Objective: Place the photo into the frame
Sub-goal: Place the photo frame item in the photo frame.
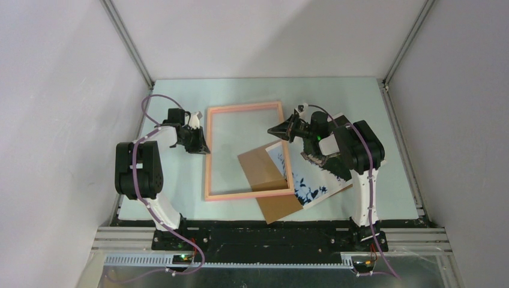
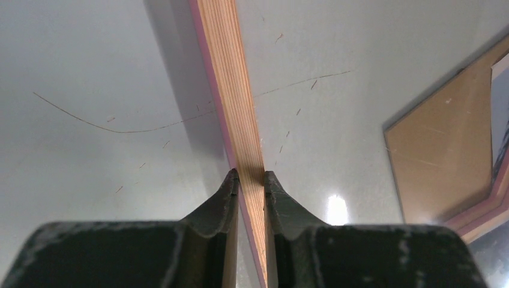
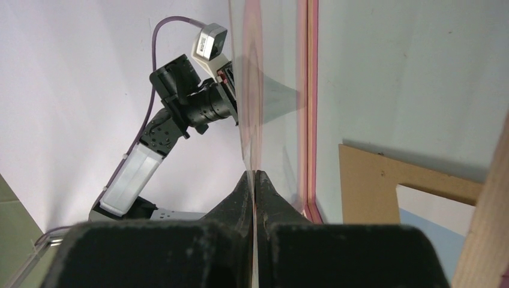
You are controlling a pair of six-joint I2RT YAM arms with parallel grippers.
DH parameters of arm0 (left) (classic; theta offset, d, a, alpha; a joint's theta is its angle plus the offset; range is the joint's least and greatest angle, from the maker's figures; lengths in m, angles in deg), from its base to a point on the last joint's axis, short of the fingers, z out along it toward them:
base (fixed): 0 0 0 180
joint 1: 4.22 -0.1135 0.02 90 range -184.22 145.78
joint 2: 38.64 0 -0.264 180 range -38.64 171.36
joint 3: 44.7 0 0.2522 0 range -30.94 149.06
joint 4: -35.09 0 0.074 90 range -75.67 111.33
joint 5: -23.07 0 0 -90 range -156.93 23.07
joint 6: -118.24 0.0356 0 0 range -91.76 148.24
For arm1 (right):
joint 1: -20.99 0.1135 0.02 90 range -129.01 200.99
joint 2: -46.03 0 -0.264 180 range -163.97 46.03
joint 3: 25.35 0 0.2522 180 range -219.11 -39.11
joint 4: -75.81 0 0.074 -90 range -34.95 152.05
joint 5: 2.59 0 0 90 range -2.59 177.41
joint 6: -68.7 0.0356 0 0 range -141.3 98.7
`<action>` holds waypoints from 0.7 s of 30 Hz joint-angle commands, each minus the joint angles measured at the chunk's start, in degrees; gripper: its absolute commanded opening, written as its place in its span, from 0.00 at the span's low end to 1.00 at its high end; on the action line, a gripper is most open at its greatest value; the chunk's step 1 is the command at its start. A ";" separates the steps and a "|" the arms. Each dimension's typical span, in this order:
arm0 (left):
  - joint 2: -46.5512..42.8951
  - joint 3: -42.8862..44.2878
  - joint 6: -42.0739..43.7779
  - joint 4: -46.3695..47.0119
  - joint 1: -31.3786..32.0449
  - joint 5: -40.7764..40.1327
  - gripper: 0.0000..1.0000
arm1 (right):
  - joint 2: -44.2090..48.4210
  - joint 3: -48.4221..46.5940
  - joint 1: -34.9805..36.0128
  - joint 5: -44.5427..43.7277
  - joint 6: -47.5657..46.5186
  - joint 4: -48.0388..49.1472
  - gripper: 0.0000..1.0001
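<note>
On the table [image 1: 180, 96], left jaws grip the frame [image 1: 245, 108]; right jaws pinch its pane [image 3: 264, 90]; the photo [image 1: 312, 186] lies partly beneath.

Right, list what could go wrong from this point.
1. The right gripper pinches only the very edge of the thin clear pane. The pane may slip or flex.
2. The left gripper clamps just one rail of the salmon-pink rectangular frame, so the frame could twist about that grip.
3. The frame's near right corner overlaps the brown backing board and the white-bordered landscape photo. Shifting the frame might drag them.
</note>
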 commanded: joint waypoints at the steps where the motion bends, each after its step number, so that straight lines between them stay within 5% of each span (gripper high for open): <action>1: 0.47 -0.10 0.21 0.25 0.38 2.47 0.08 | -1.32 -0.28 -0.38 0.44 -2.50 2.40 0.00; 21: 0.41 -0.22 0.24 0.22 0.38 2.61 0.08 | -2.83 -0.32 0.27 0.10 -5.07 0.81 0.00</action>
